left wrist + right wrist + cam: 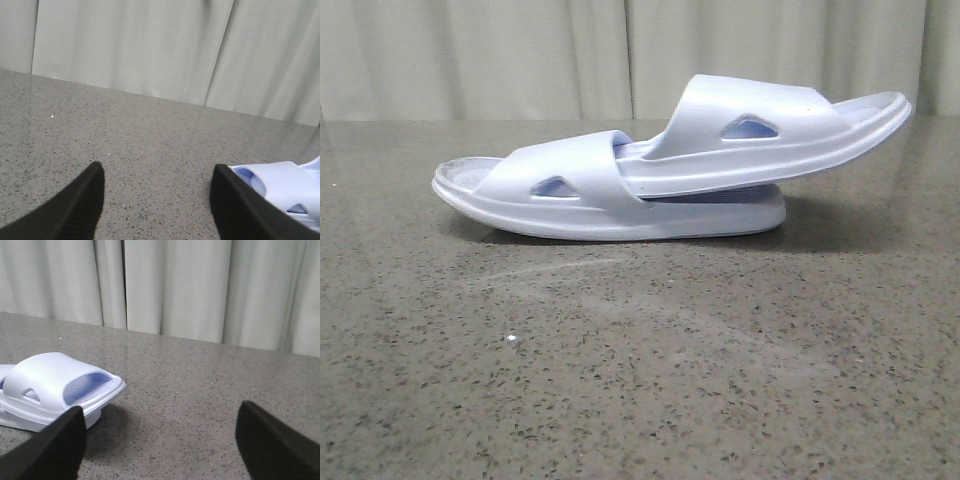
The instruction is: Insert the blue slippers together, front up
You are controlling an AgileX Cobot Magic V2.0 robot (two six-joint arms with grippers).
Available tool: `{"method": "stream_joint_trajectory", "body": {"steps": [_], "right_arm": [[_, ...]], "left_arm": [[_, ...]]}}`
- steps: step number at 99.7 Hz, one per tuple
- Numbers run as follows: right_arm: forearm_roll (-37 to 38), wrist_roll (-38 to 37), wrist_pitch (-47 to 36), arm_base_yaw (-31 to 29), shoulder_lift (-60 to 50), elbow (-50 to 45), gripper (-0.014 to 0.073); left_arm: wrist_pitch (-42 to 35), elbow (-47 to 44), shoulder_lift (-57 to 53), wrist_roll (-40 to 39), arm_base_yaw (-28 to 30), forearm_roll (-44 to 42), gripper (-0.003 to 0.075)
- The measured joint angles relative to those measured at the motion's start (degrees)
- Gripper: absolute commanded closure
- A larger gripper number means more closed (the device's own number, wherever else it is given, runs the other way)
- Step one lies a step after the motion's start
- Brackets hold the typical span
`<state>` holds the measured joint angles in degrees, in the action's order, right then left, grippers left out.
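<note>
Two pale blue slippers lie nested on the grey speckled table, seen side-on in the front view. The lower slipper (570,200) rests flat. The upper slipper (770,125) has one end pushed under the lower one's strap and tilts up to the right. Neither arm shows in the front view. My left gripper (159,185) is open over bare table, with the slippers (285,187) just beyond its one finger. My right gripper (161,427) is open too, nothing between its fingers, and the slippers (55,385) lie off to one side past a fingertip.
The speckled stone table (640,380) stretches in front of the slippers. Pale curtains (520,50) hang behind its far edge.
</note>
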<state>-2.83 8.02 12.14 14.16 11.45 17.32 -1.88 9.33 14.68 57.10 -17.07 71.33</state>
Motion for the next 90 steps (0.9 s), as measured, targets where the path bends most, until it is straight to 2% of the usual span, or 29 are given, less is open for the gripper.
{"method": "stream_joint_trajectory", "body": {"steps": [16,19,22,90], "right_arm": [[0.04,0.0,-0.97,0.0,0.0,-0.04,0.0599],[0.04,0.0,-0.97,0.0,0.0,-0.04,0.0655],[0.04,0.0,-1.05,0.0,0.0,-0.04,0.0699],[0.04,0.0,-1.19,0.0,0.0,-0.04,0.0701]], "left_arm": [[-0.09,0.0,0.0,0.0,0.0,-0.04,0.067],[-0.09,0.0,0.0,0.0,0.0,-0.04,0.0706],[-0.09,0.0,0.0,0.0,0.0,-0.04,0.0703],[-0.09,0.0,0.0,0.0,0.0,-0.04,0.0704]]}}
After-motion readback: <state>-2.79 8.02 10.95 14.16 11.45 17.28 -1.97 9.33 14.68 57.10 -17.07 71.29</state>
